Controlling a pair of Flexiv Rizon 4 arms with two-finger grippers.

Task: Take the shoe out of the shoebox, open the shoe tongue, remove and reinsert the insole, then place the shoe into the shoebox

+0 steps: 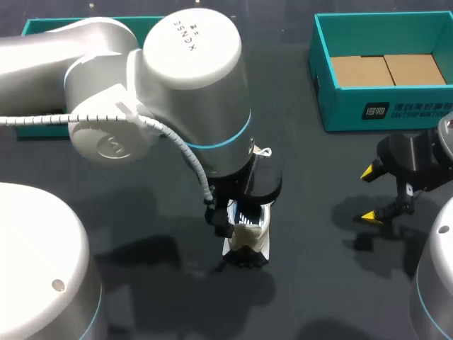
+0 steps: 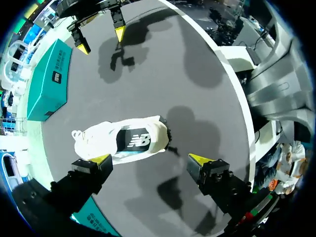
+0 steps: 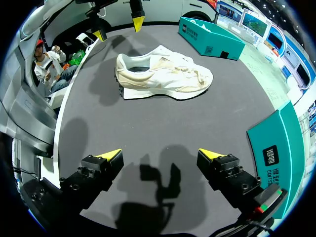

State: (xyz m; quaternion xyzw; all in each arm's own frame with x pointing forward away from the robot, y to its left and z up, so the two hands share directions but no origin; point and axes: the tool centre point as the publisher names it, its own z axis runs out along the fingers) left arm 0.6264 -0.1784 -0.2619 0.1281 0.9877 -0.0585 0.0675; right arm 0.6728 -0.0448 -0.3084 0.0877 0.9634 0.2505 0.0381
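A white shoe [image 3: 163, 74] stands on its sole in the middle of the dark table, its dark insole [image 2: 132, 140] showing through the opening. In the head view the shoe [image 1: 248, 237] is mostly hidden under my left arm's wrist. My left gripper [image 2: 150, 159] hangs open above the shoe, both fingertips well clear of it, nothing held. My right gripper [image 3: 160, 154] is open and empty, well apart from the shoe on its right [image 1: 371, 195]. The teal shoebox [image 1: 333, 106] sits at the back right, only its cardboard floor showing.
A second teal box part [image 1: 42, 28] lies at the back left, partly behind my left arm; in the right wrist view it [image 3: 210, 37] lies beyond the shoe. Bare table lies between the shoe and my right gripper.
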